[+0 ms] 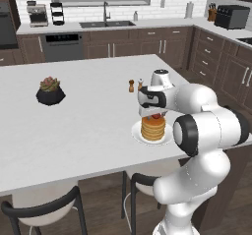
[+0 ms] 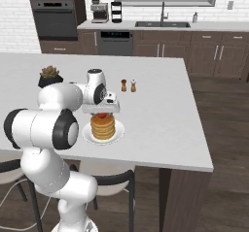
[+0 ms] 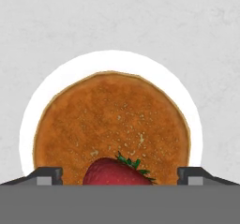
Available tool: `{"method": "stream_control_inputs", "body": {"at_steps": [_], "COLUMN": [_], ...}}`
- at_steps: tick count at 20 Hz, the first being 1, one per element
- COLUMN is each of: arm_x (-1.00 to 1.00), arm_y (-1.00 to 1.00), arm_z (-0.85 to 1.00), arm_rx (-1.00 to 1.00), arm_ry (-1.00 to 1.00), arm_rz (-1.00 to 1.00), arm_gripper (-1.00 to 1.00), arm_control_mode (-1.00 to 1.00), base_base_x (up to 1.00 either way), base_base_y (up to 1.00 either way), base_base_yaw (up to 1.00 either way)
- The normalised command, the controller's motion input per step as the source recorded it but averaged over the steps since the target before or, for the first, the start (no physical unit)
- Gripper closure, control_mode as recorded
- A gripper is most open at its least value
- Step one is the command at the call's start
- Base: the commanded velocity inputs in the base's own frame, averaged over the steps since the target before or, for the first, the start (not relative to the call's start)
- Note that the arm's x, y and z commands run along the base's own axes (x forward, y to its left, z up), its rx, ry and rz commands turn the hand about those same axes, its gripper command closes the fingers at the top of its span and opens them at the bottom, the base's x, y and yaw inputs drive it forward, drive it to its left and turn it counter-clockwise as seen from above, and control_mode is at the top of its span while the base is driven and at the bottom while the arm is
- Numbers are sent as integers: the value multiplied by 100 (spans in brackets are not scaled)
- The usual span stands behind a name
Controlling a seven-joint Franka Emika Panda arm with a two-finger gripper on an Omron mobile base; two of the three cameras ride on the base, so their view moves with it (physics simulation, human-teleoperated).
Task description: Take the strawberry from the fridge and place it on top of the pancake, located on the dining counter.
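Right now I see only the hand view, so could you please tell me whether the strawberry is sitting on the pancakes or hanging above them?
Observer: From the side, the strawberry appears to sit on top of the pancake stack, under the open end effector.
Operator: Thank you. Is anything standing close to the plate?
Observer: Two small shakers stand behind the plate, apart from it.
Operator: And farther along the counter?
Observer: A potted plant stands well off to the left on the counter.
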Motion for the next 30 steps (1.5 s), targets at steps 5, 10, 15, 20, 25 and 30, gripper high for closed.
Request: {"method": "stream_control_inputs", "body": {"at_steps": [5, 10, 15, 20, 25, 30], "arm_x": [-20, -28, -45, -94, -100, -100], "arm_y": [0, 1, 5, 16, 29, 66], "arm_z": [22, 40, 37, 20, 10, 13], "arm_rx": [-1, -2, -3, -3, 0, 0], "arm_ry": [0, 0, 0, -6, -12, -10], "arm_rz": [0, -3, -7, -9, -14, -26], "arm_gripper": [-100, -100, -100, -100, -100, -100], "arm_control_mode": [-100, -100, -100, -100, -100, -100], "base_base_x": [0, 0, 0, 0, 0, 0], "base_base_y": [0, 0, 0, 0, 0, 0], "base_base_yaw": [0, 0, 0, 0, 0, 0]}}
